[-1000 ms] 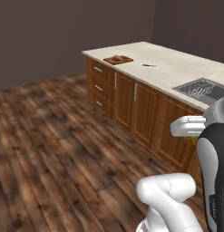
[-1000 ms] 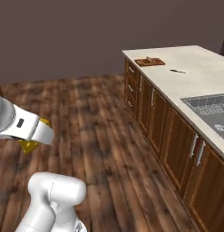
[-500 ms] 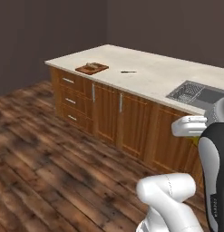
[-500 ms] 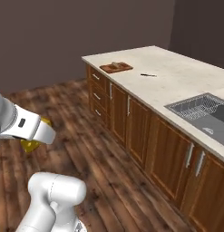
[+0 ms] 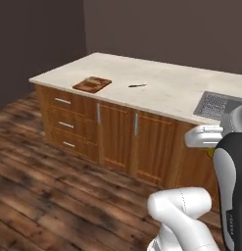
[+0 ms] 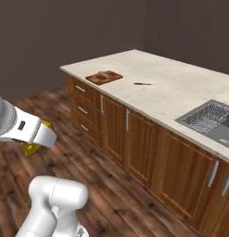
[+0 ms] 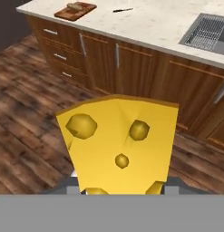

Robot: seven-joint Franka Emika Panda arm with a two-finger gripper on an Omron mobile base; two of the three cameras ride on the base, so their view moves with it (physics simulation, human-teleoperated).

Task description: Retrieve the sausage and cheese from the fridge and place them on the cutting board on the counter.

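Observation:
The cheese [image 7: 120, 145], a bright yellow wedge with holes, sits large in the hand view, and my gripper [image 6: 36, 139] is shut on it. A yellow corner of the cheese [image 6: 30, 149] pokes out below the hand at the left of the right base view, and a sliver of cheese [image 5: 210, 152] shows under the hand in the left base view. The cutting board [image 5: 92, 84] [image 6: 104, 77] [image 7: 75, 10] lies near the left end of the counter [image 5: 181, 93] [image 6: 181, 88], well ahead of the gripper. A small brownish lump rests on the board; I cannot tell if it is the sausage. The fridge is out of view.
A thin dark utensil [image 5: 137, 86] [image 6: 143, 84] lies on the counter right of the board. A sink [image 6: 211, 118] [image 5: 218, 104] with a wire rack is set in the counter's right part. Brown cabinets with silver handles [image 5: 98, 113] stand below. Wooden floor [image 5: 54, 196] lies between me and them.
The whole picture has shifted: the base has moved, and the counter now stands nearer and more central. The cheese has stayed in the gripper.

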